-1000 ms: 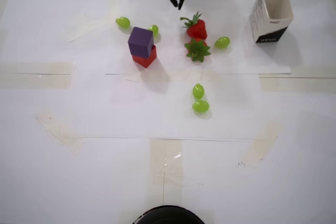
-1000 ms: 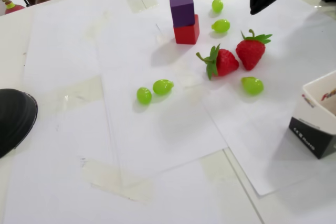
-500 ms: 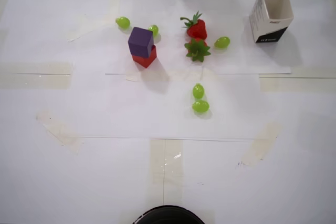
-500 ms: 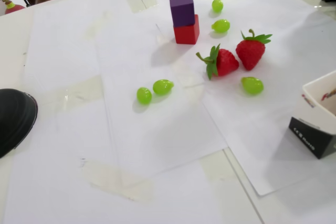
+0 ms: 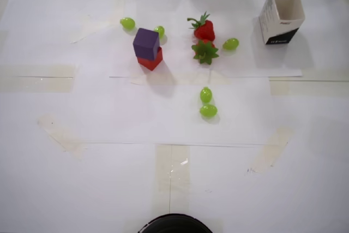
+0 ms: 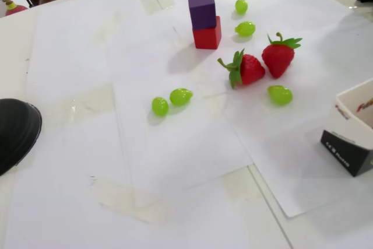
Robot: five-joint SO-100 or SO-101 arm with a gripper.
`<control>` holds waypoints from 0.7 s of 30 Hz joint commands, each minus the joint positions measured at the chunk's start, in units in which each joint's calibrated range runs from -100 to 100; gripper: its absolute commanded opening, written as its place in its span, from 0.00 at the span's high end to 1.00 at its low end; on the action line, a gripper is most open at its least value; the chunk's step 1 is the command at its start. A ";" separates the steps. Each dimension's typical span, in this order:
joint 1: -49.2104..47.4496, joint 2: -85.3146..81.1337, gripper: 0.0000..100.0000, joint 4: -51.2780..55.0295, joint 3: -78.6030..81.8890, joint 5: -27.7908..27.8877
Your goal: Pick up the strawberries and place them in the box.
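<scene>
Two red strawberries with green leafy tops lie touching each other on the white paper. In the overhead view one strawberry is farther back and the other strawberry shows mostly its leaves. The fixed view shows them side by side, the strawberry on the right and the strawberry on the left. The white box with a black base stands open-topped at the back right, and its corner shows at the fixed view's right edge. The gripper is out of both views.
A purple cube is stacked on a red cube left of the strawberries. Several green grapes lie scattered around, one grape beside the strawberries. A black round object sits at the table's near edge.
The shut gripper, near the top edge above the strawberries a second ago, has withdrawn upward and left both views. Nothing on the table has moved.
</scene>
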 commanded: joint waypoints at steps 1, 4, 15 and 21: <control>-2.32 13.90 1.00 -0.52 -6.20 -0.83; -4.08 19.84 1.00 -4.27 -6.29 -1.22; -5.33 27.23 1.00 -1.09 -5.66 -3.86; -4.96 26.71 1.00 -2.72 -1.38 -4.30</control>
